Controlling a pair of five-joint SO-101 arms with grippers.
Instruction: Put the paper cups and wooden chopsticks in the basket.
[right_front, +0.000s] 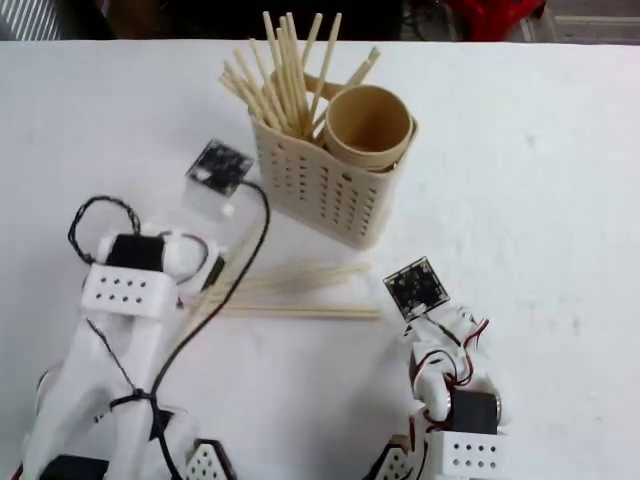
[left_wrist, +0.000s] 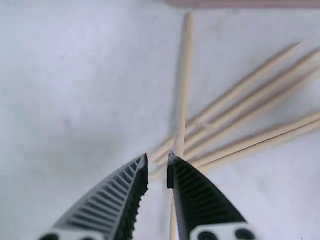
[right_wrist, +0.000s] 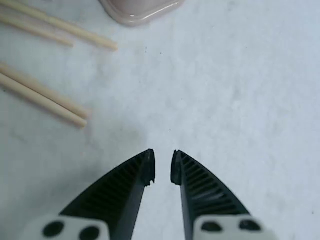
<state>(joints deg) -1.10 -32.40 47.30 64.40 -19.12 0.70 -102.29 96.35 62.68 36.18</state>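
Note:
A cream perforated basket (right_front: 330, 195) stands at the table's far middle, holding stacked paper cups (right_front: 368, 120) and several upright wooden chopsticks (right_front: 285, 70). In front of it, loose chopsticks (right_front: 300, 285) lie on the table. My left gripper (left_wrist: 157, 159) is slightly open at their near ends. One chopstick (left_wrist: 184, 75) runs under one of its fingers (left_wrist: 192, 200), and the others (left_wrist: 240, 115) fan out beyond. My right gripper (right_wrist: 162, 167) is slightly open over bare table with nothing in it. Chopstick tips (right_wrist: 45, 97) lie to one side of it, and the basket's corner (right_wrist: 140, 10) is ahead.
The white table (right_front: 540, 200) is bare to the right of the basket and at the far left. A black cable (right_front: 250, 250) loops from the left arm (right_front: 125, 290) past the basket's near corner. The right arm (right_front: 455, 400) sits at the near edge.

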